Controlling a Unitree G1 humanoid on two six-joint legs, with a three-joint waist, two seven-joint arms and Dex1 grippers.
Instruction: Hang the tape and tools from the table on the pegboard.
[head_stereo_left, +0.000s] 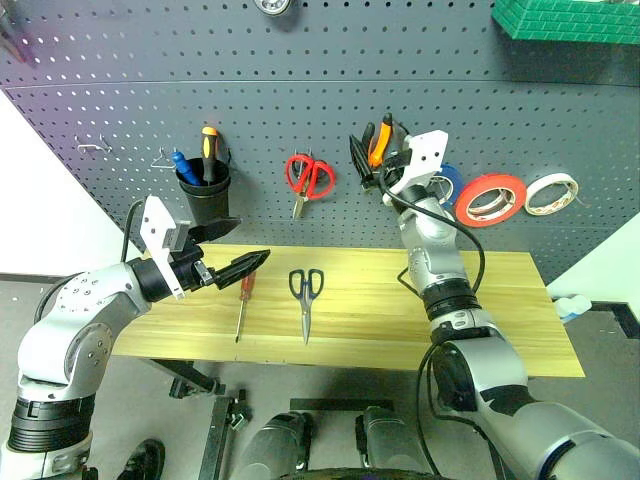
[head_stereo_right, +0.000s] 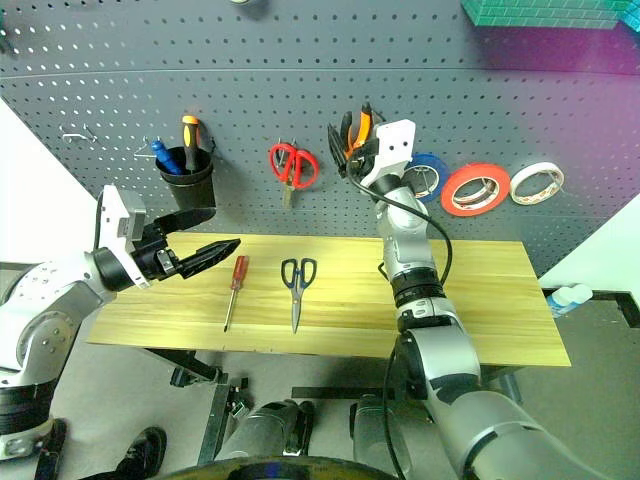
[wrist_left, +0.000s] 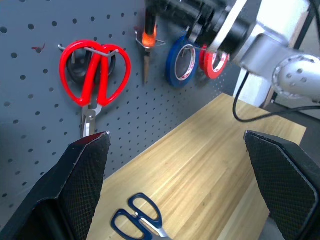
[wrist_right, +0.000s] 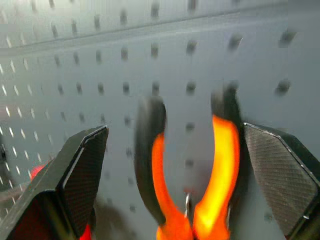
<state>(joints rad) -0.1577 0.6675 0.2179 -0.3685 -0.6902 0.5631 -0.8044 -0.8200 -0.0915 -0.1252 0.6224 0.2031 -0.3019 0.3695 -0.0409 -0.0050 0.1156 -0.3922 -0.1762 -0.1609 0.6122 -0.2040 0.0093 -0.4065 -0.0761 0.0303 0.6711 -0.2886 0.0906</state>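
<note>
The pliers (wrist_right: 159, 170) with orange-and-black handles hang on a hook of the dark grey pegboard (head_stereo_left: 300, 80). My right gripper (wrist_right: 175, 129) is open, one finger on each side of the handles, raised against the board (head_stereo_left: 370, 165). The red tape (head_stereo_left: 491, 198) hangs to the right of it. On the wooden table (head_stereo_left: 500, 320) lie the dark-handled scissors (head_stereo_left: 306, 295) and the slim red-handled screwdriver (head_stereo_left: 243, 300). My left gripper (head_stereo_left: 235, 268) hovers open and empty over the table's left end, just left of the screwdriver.
Also on the board are red-handled scissors (head_stereo_left: 310, 175), a blue roll (head_stereo_left: 448, 180), a white roll (head_stereo_left: 552, 193), and a black cup (head_stereo_left: 205, 190) holding a yellow-and-black screwdriver. A green bin (head_stereo_left: 565, 20) sits at the top right. Bare hooks (head_stereo_left: 95, 146) stand at the left.
</note>
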